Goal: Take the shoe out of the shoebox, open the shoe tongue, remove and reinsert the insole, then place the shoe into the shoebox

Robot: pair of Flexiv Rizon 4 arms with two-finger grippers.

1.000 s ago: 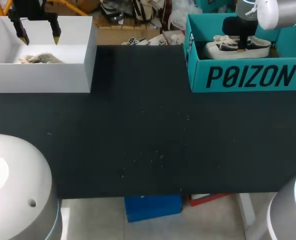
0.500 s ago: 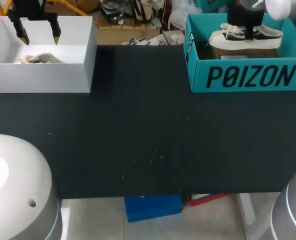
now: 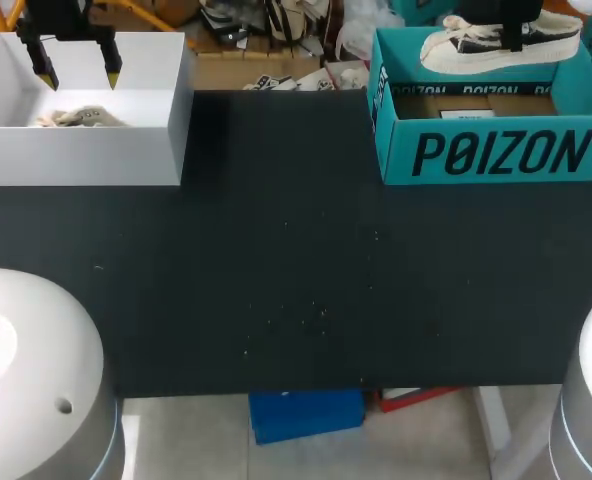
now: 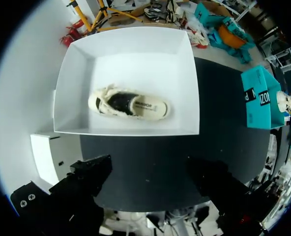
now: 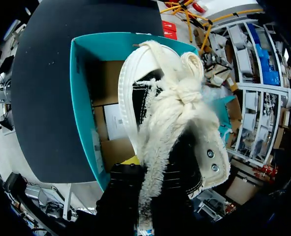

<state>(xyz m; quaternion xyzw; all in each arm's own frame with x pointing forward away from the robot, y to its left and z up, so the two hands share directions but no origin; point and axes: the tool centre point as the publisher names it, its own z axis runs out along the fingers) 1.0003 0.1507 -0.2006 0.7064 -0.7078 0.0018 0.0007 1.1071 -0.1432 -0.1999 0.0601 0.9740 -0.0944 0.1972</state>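
Note:
A white and black sneaker [image 3: 501, 45] hangs above the teal shoebox [image 3: 491, 150] at the back right, with my right gripper [image 3: 517, 28] shut on it from above. In the right wrist view the sneaker [image 5: 177, 105], its fluffy laces uppermost, fills the space ahead of the gripper [image 5: 153, 184], and the shoebox [image 5: 81, 93] lies below with cardboard and paper inside. My left gripper [image 3: 77, 72] stands open over a white box [image 3: 86, 150] at the back left. That white box [image 4: 67, 88] holds a second cream sneaker [image 4: 130, 104].
The black table [image 3: 276, 260] stretches between the two boxes. The teal shoebox sits near the table's right rear corner, the white box at its left rear corner.
My right gripper has lifted the sneaker up out of the teal shoebox. The left arm has kept still over the white box.

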